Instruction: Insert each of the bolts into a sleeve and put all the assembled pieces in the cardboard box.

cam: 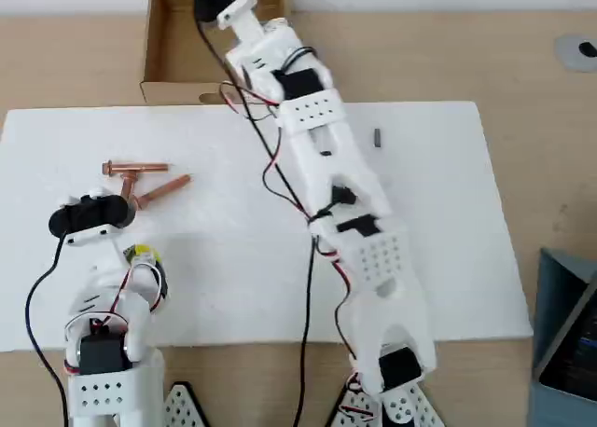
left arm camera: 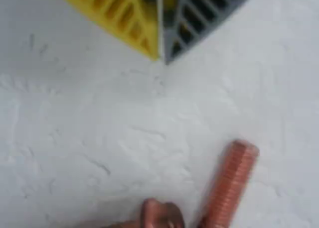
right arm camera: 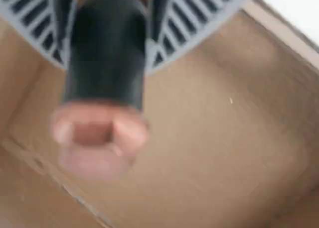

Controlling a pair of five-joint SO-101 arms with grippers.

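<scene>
The black sleeve (right arm camera: 104, 54), with a copper bolt (right arm camera: 97, 138) through it, hangs over the floor of the cardboard box (right arm camera: 224, 138), pinched by the right gripper (right arm camera: 107, 14). The box is at the white mat's (cam: 233, 287) 11 o'clock. Three loose bolts (cam: 135, 169) lie at 9 o'clock and one spare sleeve (cam: 378, 137) at 2. The left gripper (left arm camera: 162, 56), its tips pressed together and empty, is just beside the loose bolts.

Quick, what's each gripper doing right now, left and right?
Left gripper: closed, holding nothing.
Right gripper: closed on the black cylindrical sleeve with a copper-coloured metal bolt in it, over the brown cardboard box.
</scene>
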